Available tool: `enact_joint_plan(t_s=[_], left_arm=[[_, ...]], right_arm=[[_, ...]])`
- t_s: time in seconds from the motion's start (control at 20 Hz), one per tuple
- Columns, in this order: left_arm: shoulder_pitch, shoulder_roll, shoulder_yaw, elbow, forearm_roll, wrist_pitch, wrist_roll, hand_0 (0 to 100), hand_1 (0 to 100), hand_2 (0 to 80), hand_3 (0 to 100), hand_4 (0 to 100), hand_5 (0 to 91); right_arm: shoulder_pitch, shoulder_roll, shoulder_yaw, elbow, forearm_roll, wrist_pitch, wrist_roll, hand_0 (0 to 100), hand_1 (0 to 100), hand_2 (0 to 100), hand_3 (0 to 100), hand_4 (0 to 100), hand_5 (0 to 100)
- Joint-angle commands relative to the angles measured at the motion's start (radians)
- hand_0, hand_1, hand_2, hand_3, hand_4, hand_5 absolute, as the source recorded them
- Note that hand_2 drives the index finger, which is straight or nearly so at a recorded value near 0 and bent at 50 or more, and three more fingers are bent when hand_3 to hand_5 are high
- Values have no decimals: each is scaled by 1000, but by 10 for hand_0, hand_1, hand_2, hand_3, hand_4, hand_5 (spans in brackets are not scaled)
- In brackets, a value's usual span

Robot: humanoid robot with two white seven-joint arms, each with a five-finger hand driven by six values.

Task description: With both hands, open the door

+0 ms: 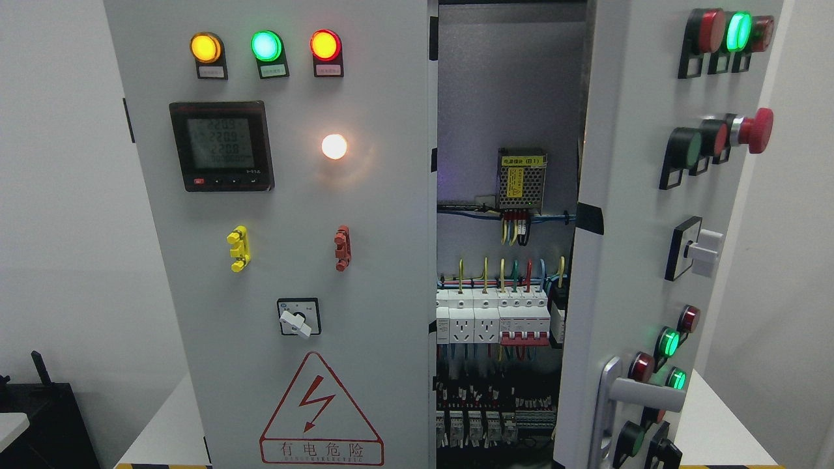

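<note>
A grey electrical cabinet fills the head view. Its left door (293, 260) is closed and carries three lit lamps, a digital meter (221, 145), a rotary switch (298, 317) and a red warning triangle. The right door (625, 273) stands swung partly open toward me, with a silver lever handle (642, 394) near its bottom. Between the doors the interior shows breakers (495, 316), coloured wires and a power supply (521, 179). Neither of my hands or arms shows in this view.
The right door bears push buttons, lit green lamps and a red mushroom stop button (756, 130). The cabinet stands on a white table (163, 430). A black object (39, 410) sits at the lower left. White walls flank both sides.
</note>
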Motion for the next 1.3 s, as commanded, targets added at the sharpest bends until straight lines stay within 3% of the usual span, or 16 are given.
enact_joint_plan(t_s=[0.0,0.35,0.65,1.0,1.1,1.25], left_arm=[[-34,0,0,1,0,-1,1,0,0,0,0,43,0],[-12,-1,-1,-77,3,-1,1,0,0,0,0,43,0],[297,43,0,-657,-6,82,1,0,0,0,0,43,0],[524,149,48,-1208,9,81,-2,0,0,0,0,44,0],[566,195,51,-1343,55,78,-2,0,0,0,0,44,0],[575,313,42,-1476,237,75,-1,0,0,0,0,43,0]], right_arm=[[0,0,0,0,0,0,-1,0,0,0,0,0,0],[0,0,0,0,0,0,-1,0,0,0,0,0,0],[0,0,0,0,0,0,-1,0,0,0,0,0,0],[0,0,0,0,0,0,-1,0,0,0,0,0,0],[0,0,0,0,0,0,-1,0,0,0,0,0,0],[0,0,0,0,0,0,-1,0,0,0,0,0,0]])
